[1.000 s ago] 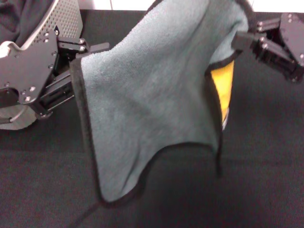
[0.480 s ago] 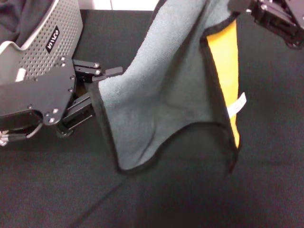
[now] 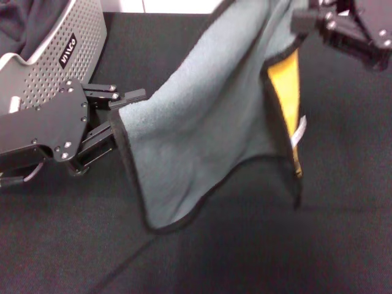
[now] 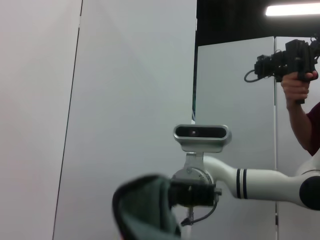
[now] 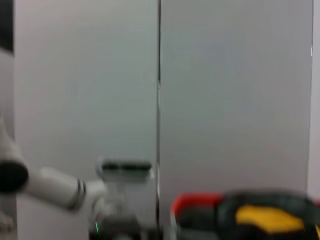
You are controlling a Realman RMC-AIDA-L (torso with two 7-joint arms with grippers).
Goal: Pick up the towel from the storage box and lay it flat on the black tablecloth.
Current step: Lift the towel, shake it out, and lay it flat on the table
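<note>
The grey-green towel (image 3: 202, 128) with black edging hangs in the air between my two grippers, above the black tablecloth (image 3: 257, 251). Its yellow underside and a white tag (image 3: 288, 104) show at the right fold. My left gripper (image 3: 122, 104) is shut on the towel's left edge, near the storage box (image 3: 55, 55). My right gripper (image 3: 303, 21) is shut on the towel's upper right corner at the back. The left wrist view shows a towel fold (image 4: 147, 205) and the right arm beyond it. The right wrist view shows the towel's yellow side (image 5: 267, 217).
The light grey perforated storage box stands at the back left with dark cloth (image 3: 24, 24) in it. A white strip of table (image 3: 171, 5) shows beyond the tablecloth's far edge. A person with a camera (image 4: 295, 75) stands in the background of the left wrist view.
Over the last second the right gripper carried the towel up and away from me, the left one moving down and right. In the last half second the towel's lower edge sank slightly toward the cloth.
</note>
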